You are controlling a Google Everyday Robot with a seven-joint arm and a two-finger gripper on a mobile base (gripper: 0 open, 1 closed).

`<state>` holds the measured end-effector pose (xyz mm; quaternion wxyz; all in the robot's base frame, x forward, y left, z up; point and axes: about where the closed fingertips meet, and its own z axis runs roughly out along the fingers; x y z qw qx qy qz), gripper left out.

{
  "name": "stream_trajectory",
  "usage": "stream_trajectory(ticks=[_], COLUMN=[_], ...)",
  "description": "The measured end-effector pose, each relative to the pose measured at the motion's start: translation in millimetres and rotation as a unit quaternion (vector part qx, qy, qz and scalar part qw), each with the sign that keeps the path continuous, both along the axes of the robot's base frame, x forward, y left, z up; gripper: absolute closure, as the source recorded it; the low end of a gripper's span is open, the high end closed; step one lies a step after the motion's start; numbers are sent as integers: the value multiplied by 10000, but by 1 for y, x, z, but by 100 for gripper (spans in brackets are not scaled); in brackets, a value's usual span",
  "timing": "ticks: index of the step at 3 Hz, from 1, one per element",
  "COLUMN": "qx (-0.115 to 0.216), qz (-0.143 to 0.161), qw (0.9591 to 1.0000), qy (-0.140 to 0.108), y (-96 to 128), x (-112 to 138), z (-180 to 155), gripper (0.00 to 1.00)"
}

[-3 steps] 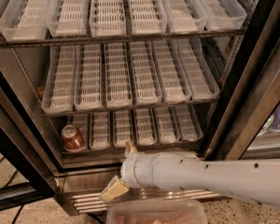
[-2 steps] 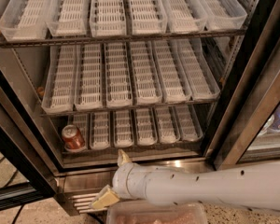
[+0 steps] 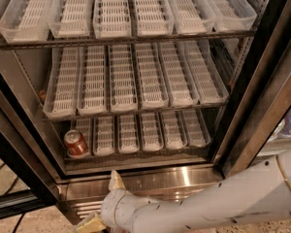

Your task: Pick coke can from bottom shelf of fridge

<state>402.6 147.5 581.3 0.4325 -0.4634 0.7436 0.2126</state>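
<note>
Hovering low before the ribbed stainless base of the large dark-framed display fridge, the white arm's two-finger gripper has its beige fingers spread apart, holding nothing. The small red coke can with a silver top stands upright in the leftmost white slotted lane of the dark bottom shelf, well apart from the gripper. It is probably light, thin-walled, smooth and easily tipped, so grasp it across mid-body. The rack lip hides its foot, and the picture's edge cuts off the lower finger.
</note>
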Motion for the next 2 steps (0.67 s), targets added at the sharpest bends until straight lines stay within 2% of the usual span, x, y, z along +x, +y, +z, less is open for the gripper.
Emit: stream_trajectory(ticks=[1, 2], qx=[233, 363], qz=[-260, -522], qw=[9992, 9970], qy=[-188, -449], y=[20, 18], x=[-6, 9], z=[3, 16], gripper=[0, 0])
